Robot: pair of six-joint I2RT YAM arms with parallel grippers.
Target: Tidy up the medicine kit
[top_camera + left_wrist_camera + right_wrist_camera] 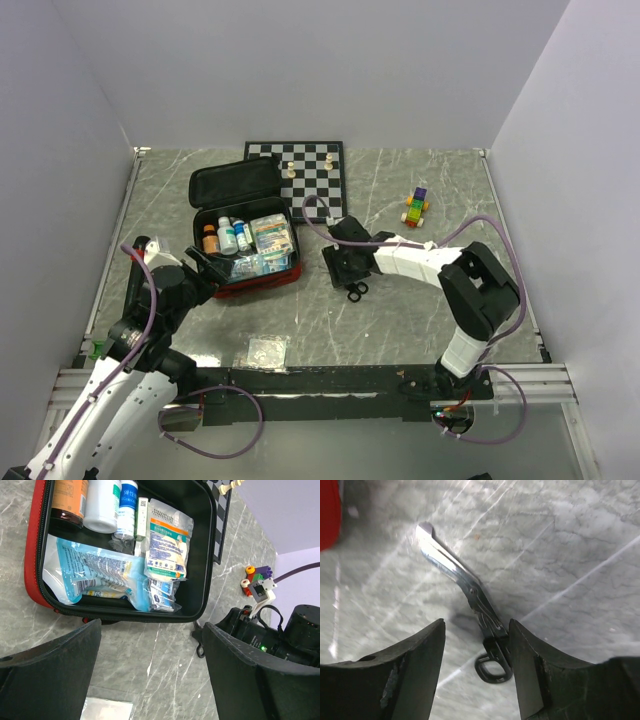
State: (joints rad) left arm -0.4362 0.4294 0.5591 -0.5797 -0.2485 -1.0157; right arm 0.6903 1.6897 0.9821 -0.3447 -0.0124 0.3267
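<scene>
The left arm leans forward and its claw [152, 645] is held high at the near edge of the medicine kit [236, 186], fingers wide apart and holding nothing. The right arm bends leftward. Its claw [476, 630] is down over the scissors [470, 592], fingers apart and not clamped.

The kit lies open, left of centre on the table [420, 300], with its lid laid back toward the chessboard [310, 175]. Toy blocks [417, 207] stand well to the right. The scissors lie flat, tip toward the kit's red corner.

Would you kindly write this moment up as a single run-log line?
medicine kit: open, supplies inside | left claw: open, near kit | right claw: open, astride scissors on table
</scene>
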